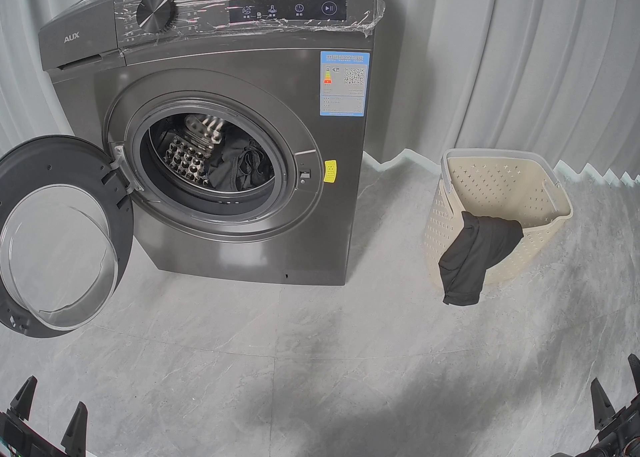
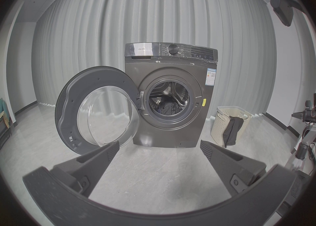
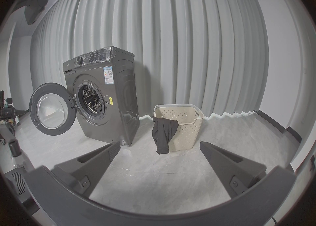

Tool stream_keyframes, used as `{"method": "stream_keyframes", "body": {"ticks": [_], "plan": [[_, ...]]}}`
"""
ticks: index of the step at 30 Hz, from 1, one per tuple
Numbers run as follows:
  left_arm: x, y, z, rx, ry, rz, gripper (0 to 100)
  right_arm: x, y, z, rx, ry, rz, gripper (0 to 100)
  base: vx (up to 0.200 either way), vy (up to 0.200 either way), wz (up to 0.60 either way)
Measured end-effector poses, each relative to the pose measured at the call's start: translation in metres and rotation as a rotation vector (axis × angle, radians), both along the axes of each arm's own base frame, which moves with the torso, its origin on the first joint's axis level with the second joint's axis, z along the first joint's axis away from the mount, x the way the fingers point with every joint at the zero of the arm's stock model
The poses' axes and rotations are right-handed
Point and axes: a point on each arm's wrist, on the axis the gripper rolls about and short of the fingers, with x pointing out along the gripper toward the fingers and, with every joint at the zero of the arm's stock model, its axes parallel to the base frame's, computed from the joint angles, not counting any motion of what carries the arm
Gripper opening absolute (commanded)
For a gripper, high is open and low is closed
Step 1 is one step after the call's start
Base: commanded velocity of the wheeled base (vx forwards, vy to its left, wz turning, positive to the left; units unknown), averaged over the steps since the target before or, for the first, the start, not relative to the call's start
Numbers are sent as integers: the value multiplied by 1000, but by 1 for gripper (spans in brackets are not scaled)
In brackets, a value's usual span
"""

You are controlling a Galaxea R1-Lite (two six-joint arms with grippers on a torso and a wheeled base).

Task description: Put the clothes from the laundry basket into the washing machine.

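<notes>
A grey front-loading washing machine [image 1: 220, 145] stands on the floor with its round door [image 1: 57, 235] swung open to the left. Dark clothes [image 1: 240, 168] lie inside the drum [image 2: 169, 99]. To its right is a cream laundry basket [image 1: 497, 202], and a dark garment [image 1: 477, 255] hangs over its front rim, also visible as the garment [image 3: 163, 132] in the right wrist view. My left gripper [image 1: 50, 412] is low at the bottom left, open and holding nothing. My right gripper [image 1: 617, 388] is low at the bottom right, open and holding nothing. Both are far from machine and basket.
Grey tiled floor [image 1: 320, 358] stretches between me and the machine. White curtains [image 1: 507, 45] hang behind machine and basket. The open door juts out into the left side of the floor.
</notes>
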Motion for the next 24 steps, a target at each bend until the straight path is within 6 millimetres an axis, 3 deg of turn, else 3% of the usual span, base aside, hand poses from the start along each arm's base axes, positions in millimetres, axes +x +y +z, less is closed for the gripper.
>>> {"method": "stream_keyframes", "body": {"ticks": [11, 17, 24], "plan": [[0, 0, 0, 0, 0, 1, 100, 0, 0, 0, 3, 0, 0, 100, 0, 0, 0], [0, 0, 0, 0, 0, 2, 100, 0, 0, 0, 1, 0, 3, 100, 0, 0, -600], [0, 0, 0, 0, 0, 1, 100, 0, 0, 0, 2, 0, 0, 100, 0, 0, 0]]}}
